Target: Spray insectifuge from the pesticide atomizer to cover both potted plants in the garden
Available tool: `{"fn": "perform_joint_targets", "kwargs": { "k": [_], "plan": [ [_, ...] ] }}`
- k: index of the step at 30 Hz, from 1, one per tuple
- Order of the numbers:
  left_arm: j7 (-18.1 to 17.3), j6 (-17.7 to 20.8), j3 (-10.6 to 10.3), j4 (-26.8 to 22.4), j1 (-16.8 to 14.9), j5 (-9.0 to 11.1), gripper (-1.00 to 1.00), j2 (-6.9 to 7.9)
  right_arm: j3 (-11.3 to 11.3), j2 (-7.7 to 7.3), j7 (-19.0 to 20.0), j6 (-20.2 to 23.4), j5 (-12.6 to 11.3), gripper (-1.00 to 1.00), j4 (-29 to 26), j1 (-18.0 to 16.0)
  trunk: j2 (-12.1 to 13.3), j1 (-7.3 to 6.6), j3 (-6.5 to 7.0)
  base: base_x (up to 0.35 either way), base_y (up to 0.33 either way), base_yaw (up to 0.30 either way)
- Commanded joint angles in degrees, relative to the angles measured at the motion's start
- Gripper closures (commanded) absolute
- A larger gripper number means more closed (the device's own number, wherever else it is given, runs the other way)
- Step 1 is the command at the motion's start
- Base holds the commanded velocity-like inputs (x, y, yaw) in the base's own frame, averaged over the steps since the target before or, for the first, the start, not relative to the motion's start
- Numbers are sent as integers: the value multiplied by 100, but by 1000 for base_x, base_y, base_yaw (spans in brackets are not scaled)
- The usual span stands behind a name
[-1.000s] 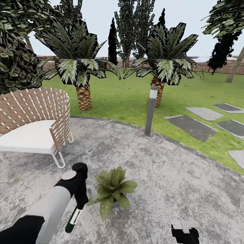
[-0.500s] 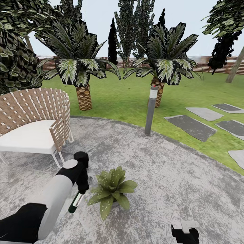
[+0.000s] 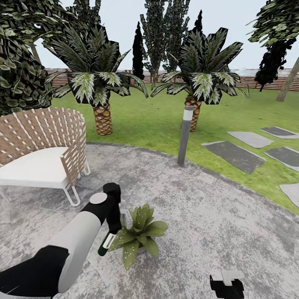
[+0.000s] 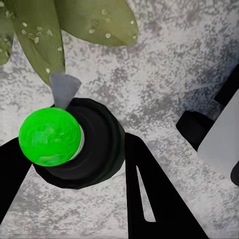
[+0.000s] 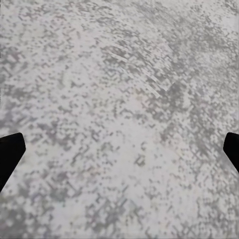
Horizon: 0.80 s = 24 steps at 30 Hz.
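So the left gripper (image 3: 113, 226) is clamped on the pesticide atomizer (image 3: 106, 243), a dark bottle with a pale band, hanging tilted just beside the near-left leaves of the potted plant (image 3: 138, 234) out on the round grey paved area (image 3: 216, 216). From the left wrist camera the atomizer (image 4: 79, 144) sits snug between the two black fingers (image 4: 154, 199), and its top shows bright green there, with a little pale cone poking out toward the leaves. The plant's leaves (image 4: 84, 20) carry tiny white specks of insectifuge (image 4: 107, 35), and you can spot the same specks on the front leaves in the head view too. The right gripper (image 3: 226, 284) is low at the bottom edge of the head view, well apart from the plant; the right wrist camera has its fingertips (image 5: 9, 154) spread wide at either side over bare paving (image 5: 119, 119), nothing between them. Behind all that there's a wicker chair (image 3: 43, 151) with a white seat, a grey lamp post (image 3: 185, 135), palms (image 3: 97, 89) on the lawn and some stepping stones (image 3: 234, 154).
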Motion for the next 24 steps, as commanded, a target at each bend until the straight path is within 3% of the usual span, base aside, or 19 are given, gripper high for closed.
{"fn": "perform_joint_targets", "kwargs": {
  "k": [1, 5, 12, 21, 23, 24],
  "plan": [
    [-44, 57, -11, -5, -3, -35, 100, 3, 52, 1, -24, -2, -36, -100, -10, -1, -2, -1, -5, -46, 10, 0],
    [-44, 61, -18, -5, -10, -43, 100, 6, 54, 32, -19, 1, -38, -100, -15, -1, -2, -1, -5, -147, 150, -31],
    [-44, 71, -11, -5, -1, -45, 100, -11, 44, 81, -15, 4, -36, -100, 2, 0, -2, -1, -5, -23, 282, -263],
    [-44, 72, -38, -5, 100, -45, 100, 15, 37, 74, -24, 4, -31, -100, 3, 2, -2, -1, -5, 0, 34, -206],
    [-44, 73, -31, 8, 148, -53, 100, 122, 37, 74, -24, 4, -27, -100, 8, 2, -2, -1, -5, 0, 1, -14],
    [-44, 72, -22, 16, 229, -52, 100, 250, 37, 74, -24, 4, -26, -100, 10, 3, -2, -1, -5, 0, 0, -4]
  ]
}}
